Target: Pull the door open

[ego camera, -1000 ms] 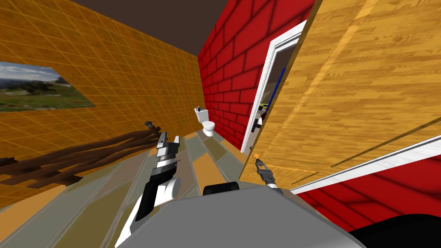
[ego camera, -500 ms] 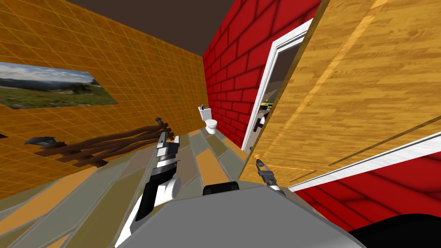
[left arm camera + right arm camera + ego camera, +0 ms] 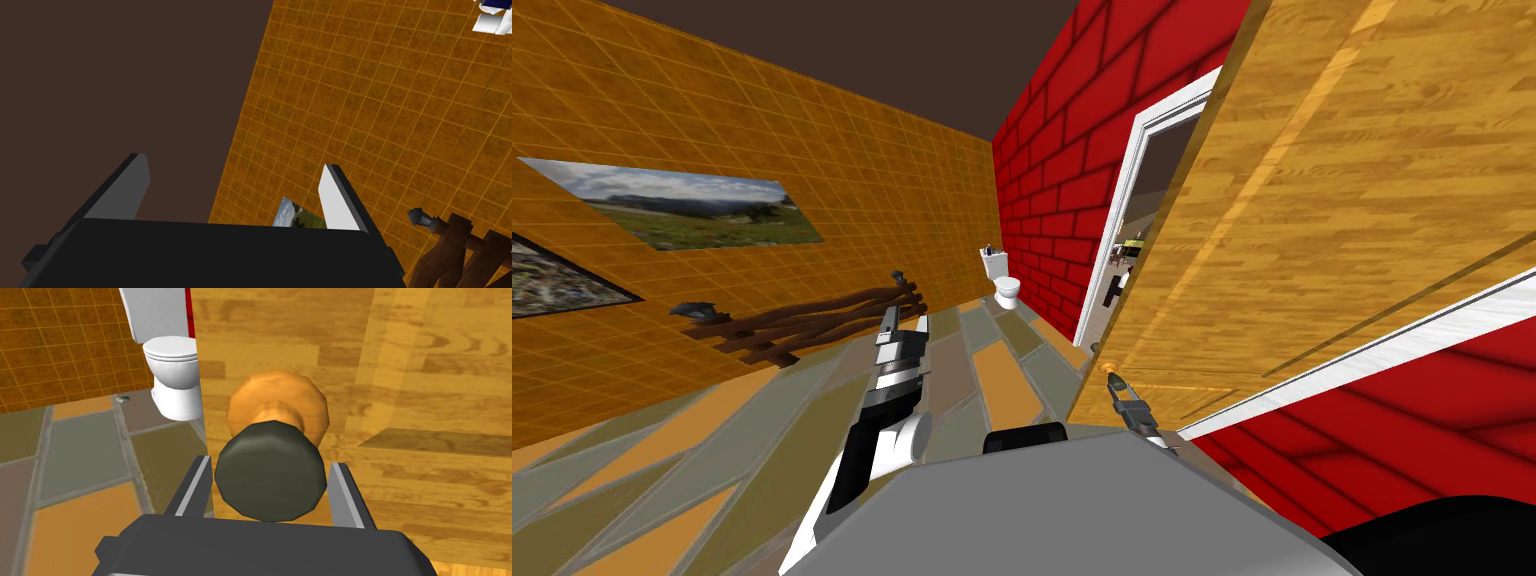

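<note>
The wooden door (image 3: 1332,200) stands swung away from its white frame (image 3: 1124,200), its free edge towards me. Its dark round knob (image 3: 270,475) sits on an orange wooden collar (image 3: 277,400). My right gripper (image 3: 270,463) is shut on the knob, one finger pressing each side. In the head view that gripper (image 3: 1115,385) is at the door's lower edge, just under the orange collar (image 3: 1110,367). My left gripper (image 3: 904,325) is held up over the floor to the left, apart from the door, open (image 3: 235,172) with nothing between its fingers.
A white toilet (image 3: 1005,285) stands in the far corner by the red brick wall (image 3: 1052,180). A dark wooden rack (image 3: 812,320) leans along the orange tiled wall, under a landscape picture (image 3: 692,215). Tiled floor (image 3: 712,460) stretches to my left.
My head view has swung: the orange wall's picture and rack slid to the right and a second picture came in at the left. Both grippers keep their places; the right stays on the knob.
</note>
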Motion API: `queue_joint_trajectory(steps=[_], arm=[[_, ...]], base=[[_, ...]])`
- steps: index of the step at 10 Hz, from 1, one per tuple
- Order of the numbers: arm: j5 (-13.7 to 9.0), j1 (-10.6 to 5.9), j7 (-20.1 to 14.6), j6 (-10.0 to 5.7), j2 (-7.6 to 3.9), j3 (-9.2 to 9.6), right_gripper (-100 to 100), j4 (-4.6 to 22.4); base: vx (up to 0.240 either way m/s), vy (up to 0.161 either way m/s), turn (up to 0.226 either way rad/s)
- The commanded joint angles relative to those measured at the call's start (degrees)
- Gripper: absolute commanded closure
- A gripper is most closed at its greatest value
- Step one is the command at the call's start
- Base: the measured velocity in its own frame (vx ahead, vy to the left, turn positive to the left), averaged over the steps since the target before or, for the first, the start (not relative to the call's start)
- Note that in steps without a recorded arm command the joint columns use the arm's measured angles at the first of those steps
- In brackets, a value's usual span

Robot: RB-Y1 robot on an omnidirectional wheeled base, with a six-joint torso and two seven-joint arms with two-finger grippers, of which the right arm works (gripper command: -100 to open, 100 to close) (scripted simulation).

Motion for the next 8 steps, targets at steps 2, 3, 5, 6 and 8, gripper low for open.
queue_joint_trajectory(steps=[2,3,5,6,8], arm=[[0.4,-0.07,-0.9,-1.12,-0.56,0.52,100,0.7],[0.5,-0.13,-1.3,-1.63,-0.83,0.76,100,1.2],[0.9,-0.24,-2.2,-2.68,-1.37,1.27,100,2.0],[1.1,-0.29,-2.6,-3.18,-1.63,1.52,100,2.5],[1.3,-0.38,-3.3,-4.01,-2.06,1.92,100,3.1]], base=[[-0.195,-0.041,0.132],[-0.196,-0.031,0.11],[-0.205,-0.024,0.129],[-0.177,-0.042,0.116],[-0.182,-0.018,0.097]])
